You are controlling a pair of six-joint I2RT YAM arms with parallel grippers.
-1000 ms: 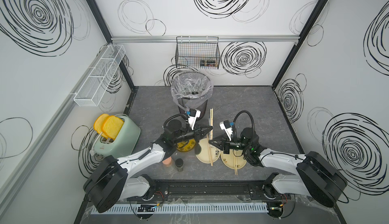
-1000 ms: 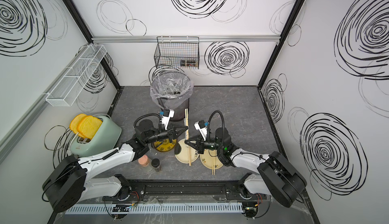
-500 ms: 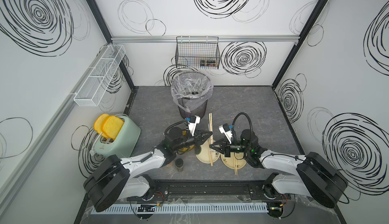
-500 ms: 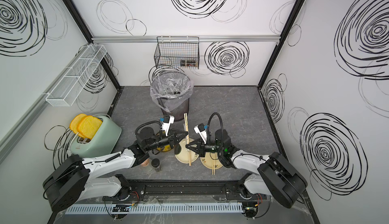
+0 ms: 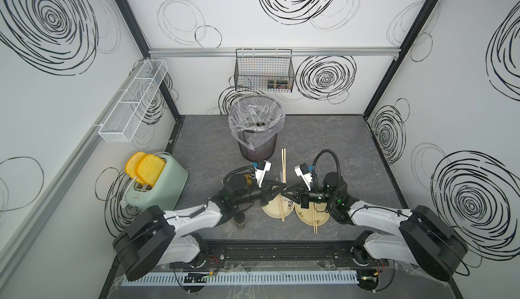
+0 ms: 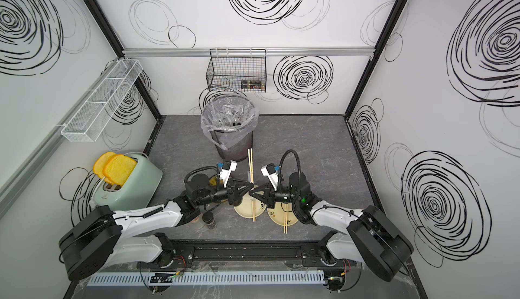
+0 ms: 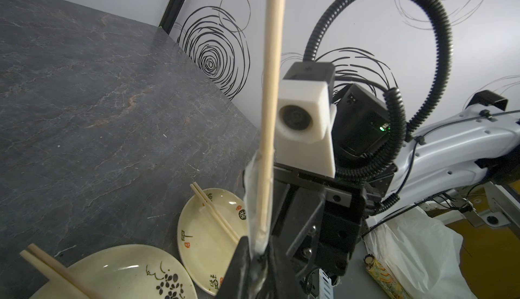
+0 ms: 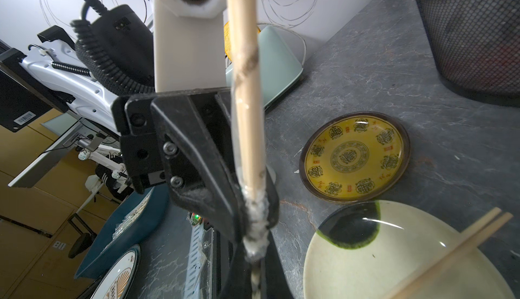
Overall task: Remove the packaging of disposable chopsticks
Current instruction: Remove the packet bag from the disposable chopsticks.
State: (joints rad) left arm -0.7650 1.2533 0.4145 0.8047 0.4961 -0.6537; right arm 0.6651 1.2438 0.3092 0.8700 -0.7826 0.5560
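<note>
Step in hand: stripping the sleeve off the last pair; two bare pairs lie on plates nearer than the bin. Left arm reaches in low from the bin's near-left. Left tool brackets the crumpled sleeve end; can't tell if it grips. Chopsticks rise from the tools just in front of the bin, mostly bare. Right arm mirrors this from the bin's near-right, with the right tool clamped on the same sleeve end. Next, likely: hold the wood, pull the sleeve clear, bin it.

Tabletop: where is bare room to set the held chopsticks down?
Bare: the tabletop right of the bin; also between the toaster and the bin. Crowded: front centre, around the two cream plates.
</note>
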